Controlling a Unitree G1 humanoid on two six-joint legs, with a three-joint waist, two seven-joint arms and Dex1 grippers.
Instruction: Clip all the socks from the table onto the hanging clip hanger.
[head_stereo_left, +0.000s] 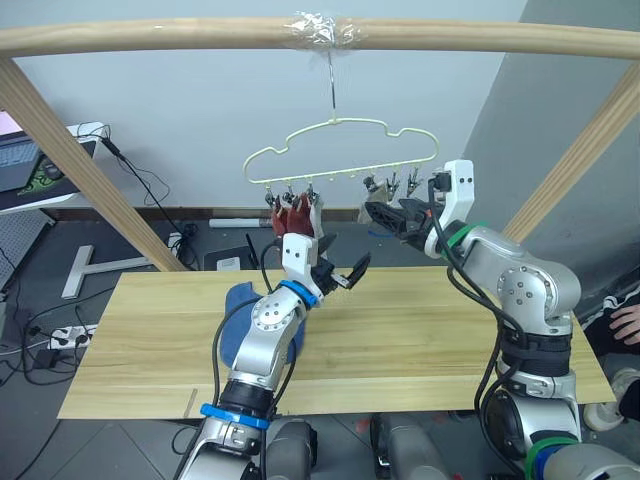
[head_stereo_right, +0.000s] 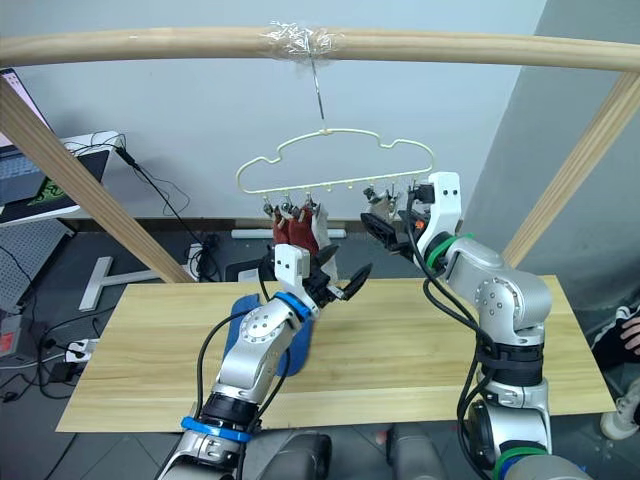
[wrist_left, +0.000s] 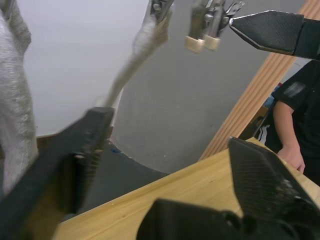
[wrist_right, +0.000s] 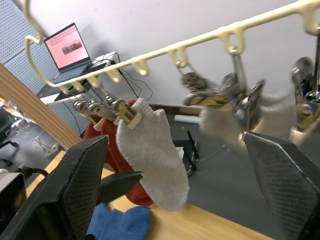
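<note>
The pale clip hanger (head_stereo_left: 340, 150) hangs from the wooden pole. Two rust red socks (head_stereo_left: 296, 213) are clipped in its left group, with a light grey sock (wrist_right: 155, 150) beside them. A second grey sock (wrist_right: 220, 122) hangs blurred from a clip in the right group. Blue socks (head_stereo_left: 232, 308) lie on the table (head_stereo_left: 430, 330), partly hidden behind my left arm. My left gripper (head_stereo_left: 342, 262) is raised open below the hanger, with nothing in it. My right gripper (head_stereo_left: 375, 215) is open at the right group of clips, its fingers (wrist_right: 75, 185) spread wide on either side of the blurred grey sock.
The thick wooden pole frame (head_stereo_left: 200, 38) spans the top, and its slanted legs stand at both ends of the table. A laptop (head_stereo_left: 20, 160) sits at the far left with cables on the floor. A person (wrist_left: 295, 100) stands by the table's right end.
</note>
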